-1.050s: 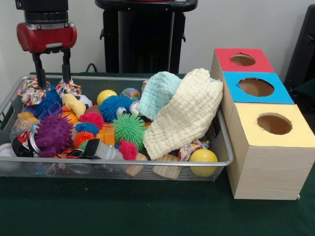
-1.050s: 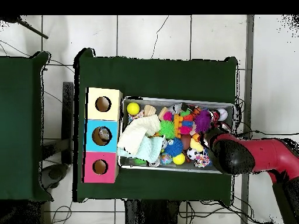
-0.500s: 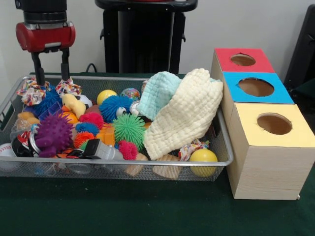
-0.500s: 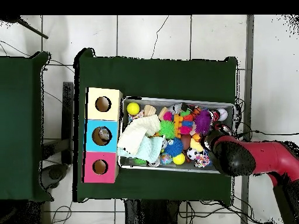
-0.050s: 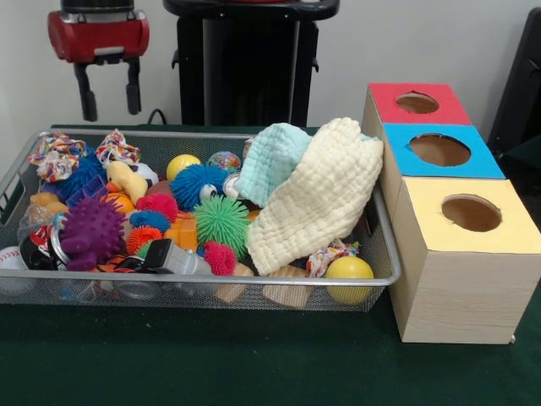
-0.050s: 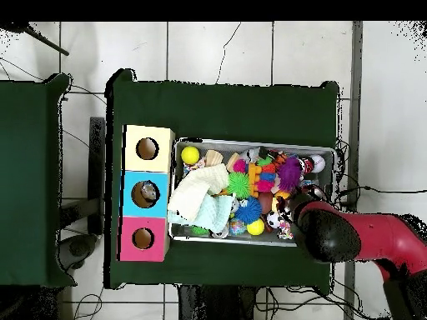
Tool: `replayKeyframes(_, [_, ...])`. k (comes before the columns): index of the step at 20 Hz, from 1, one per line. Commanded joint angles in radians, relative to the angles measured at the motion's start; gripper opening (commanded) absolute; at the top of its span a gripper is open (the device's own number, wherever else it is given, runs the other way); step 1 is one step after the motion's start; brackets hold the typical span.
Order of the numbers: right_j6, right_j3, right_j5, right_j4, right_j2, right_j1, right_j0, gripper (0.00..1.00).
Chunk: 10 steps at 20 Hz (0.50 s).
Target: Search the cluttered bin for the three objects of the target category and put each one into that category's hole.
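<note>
Gripper above far left corner of mesh bin, clear of toys, jaws parted, holding nothing. Bin packed: rope knot toys far left, purple spiky ball near left, green spiky ball centre, yellow cloth draped right. Box with red, blue, yellow holes just right of bin.

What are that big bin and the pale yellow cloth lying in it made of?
The bin looks like silvery metal wire mesh: you can see the toys through its fine grid walls. The pale yellow cloth seems to be soft woven cotton, judging by its crinkled, quilted texture and limp folds.
</note>
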Motion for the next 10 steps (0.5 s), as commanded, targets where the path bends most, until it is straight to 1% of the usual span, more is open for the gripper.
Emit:
replayKeyframes(1, [0.43, 0.168, -0.112, 0.118, -0.13, -0.104, 0.138, 1.0])
replayKeyframes(2, [0.448, 0.18, -0.117, 0.133, -0.141, -0.122, 0.171, 1.0])
replayKeyframes(4, [0.502, 0.184, -0.131, 0.163, -0.189, -0.147, 0.258, 1.0])
replayKeyframes(7, [0.57, 0.158, -0.132, 0.183, -0.26, -0.163, 0.401, 1.0])
replayKeyframes(8, [0.573, 0.151, -0.135, 0.185, -0.272, -0.168, 0.435, 1.0])
replayKeyframes(10, [0.591, 0.141, -0.122, 0.219, -0.286, -0.168, 0.486, 1.0])
